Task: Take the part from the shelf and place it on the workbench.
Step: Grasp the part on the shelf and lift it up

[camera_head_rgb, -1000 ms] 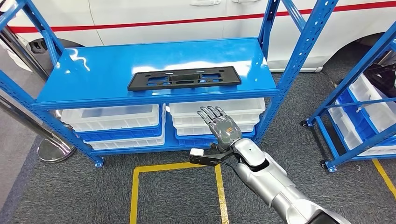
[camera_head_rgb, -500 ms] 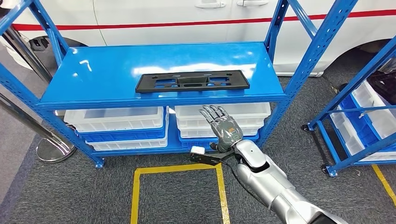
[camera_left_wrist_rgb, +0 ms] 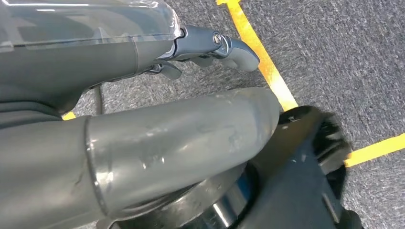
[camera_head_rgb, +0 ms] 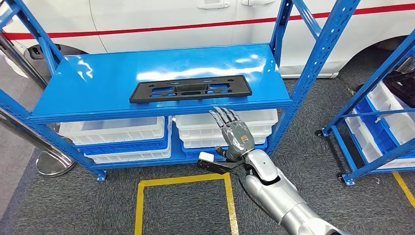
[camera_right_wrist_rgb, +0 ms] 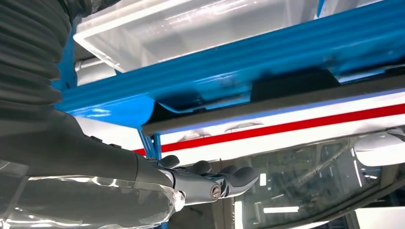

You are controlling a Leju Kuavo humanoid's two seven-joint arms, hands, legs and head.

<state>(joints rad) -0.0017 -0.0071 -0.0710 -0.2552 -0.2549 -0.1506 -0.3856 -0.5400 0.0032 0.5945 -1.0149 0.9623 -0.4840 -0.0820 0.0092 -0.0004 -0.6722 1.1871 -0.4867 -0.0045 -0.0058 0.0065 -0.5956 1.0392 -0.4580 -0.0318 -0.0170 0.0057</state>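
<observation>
The part [camera_head_rgb: 191, 89] is a long flat black plastic plate with cut-outs, lying near the front edge of the blue shelf [camera_head_rgb: 98, 83]. My right hand [camera_head_rgb: 232, 132] is raised in front of the shelf, just below the part's right half. Its fingers are stretched out and apart, holding nothing, and their tips reach the shelf's front lip. In the right wrist view the fingers [camera_right_wrist_rgb: 205, 183] point toward the white car. My left hand [camera_left_wrist_rgb: 143, 143] hangs over the grey carpet with nothing in it.
White bins [camera_head_rgb: 117, 129] fill the lower shelf. A yellow tape square [camera_head_rgb: 183, 178] marks the carpet in front. A white car [camera_head_rgb: 195, 19] stands behind the rack, a second blue rack [camera_head_rgb: 377, 112] at the right, a metal post base [camera_head_rgb: 54, 164] at the left.
The whole view has shifted a little. My right hand has risen slightly, bringing its fingertips up to the shelf's front edge. The part has not moved on the shelf.
</observation>
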